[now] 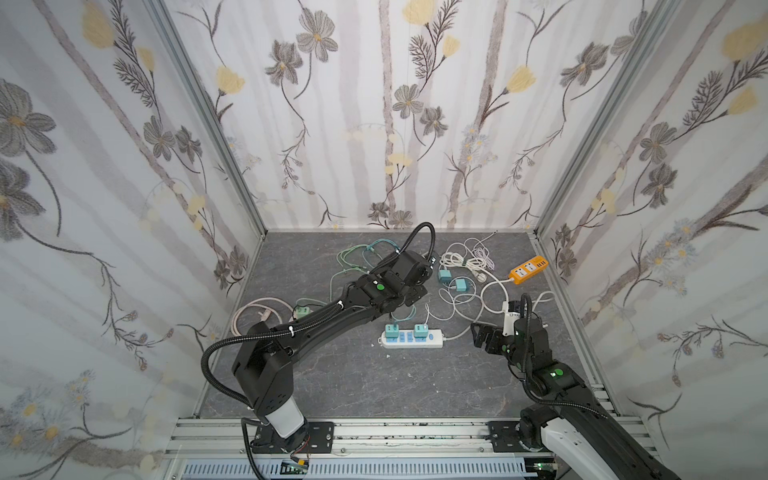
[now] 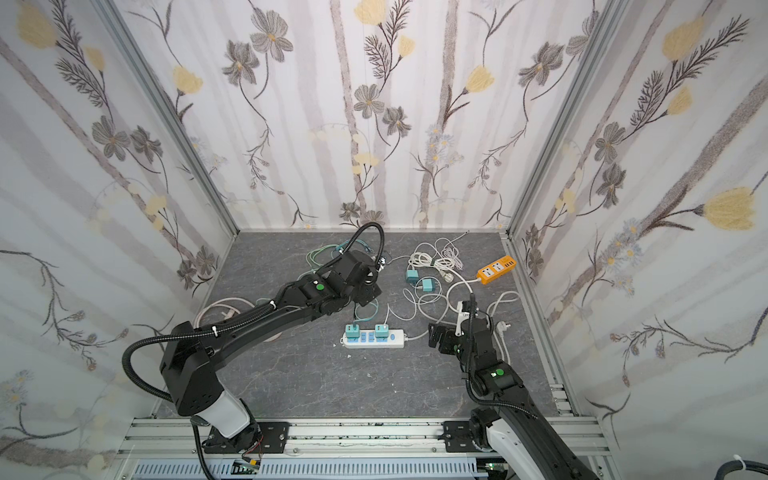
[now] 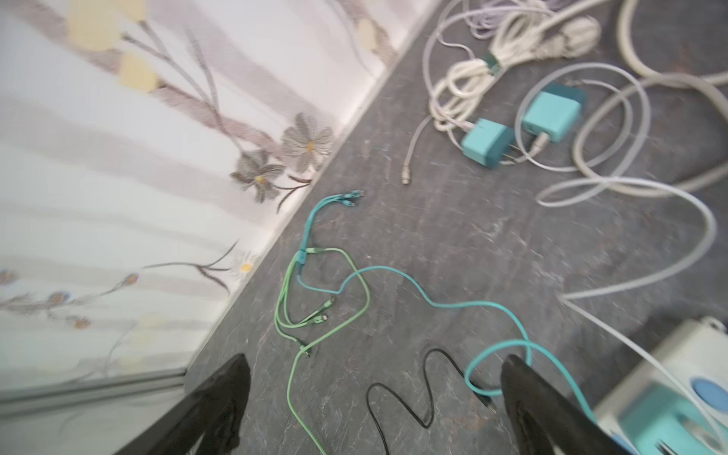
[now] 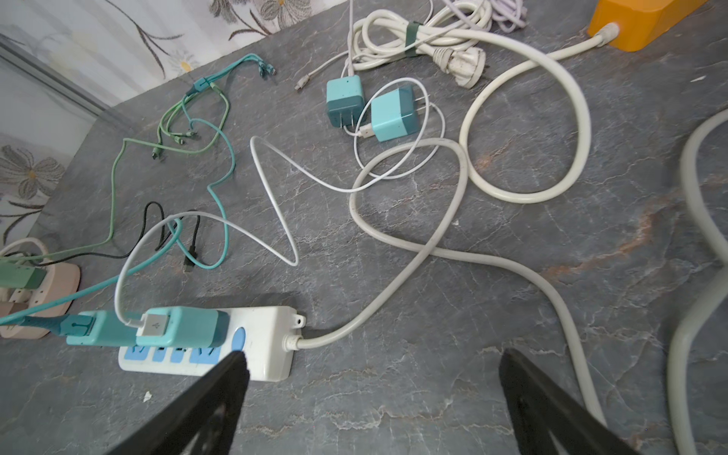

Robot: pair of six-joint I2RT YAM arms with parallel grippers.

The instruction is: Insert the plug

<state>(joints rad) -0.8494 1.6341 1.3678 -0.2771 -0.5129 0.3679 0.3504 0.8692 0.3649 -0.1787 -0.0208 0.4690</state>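
The left jaws and right jaws are gaping wide, gripping nothing, with two teal plugs (image 1: 391, 331) sitting in the white power strip (image 1: 432, 339).

robot test cell in a lab: aluminium-profile frame (image 1: 205, 108), floral-print wall panels (image 1: 353, 83), stone-pattern floor (image 1: 353, 382), with left arm (image 1: 332, 318) and right arm (image 1: 557, 380) bolted to a slotted base rail (image 1: 415, 432).

Soft, even, bright light casts only faint shadows; the left wrist view is smeared, both top views bow outward.
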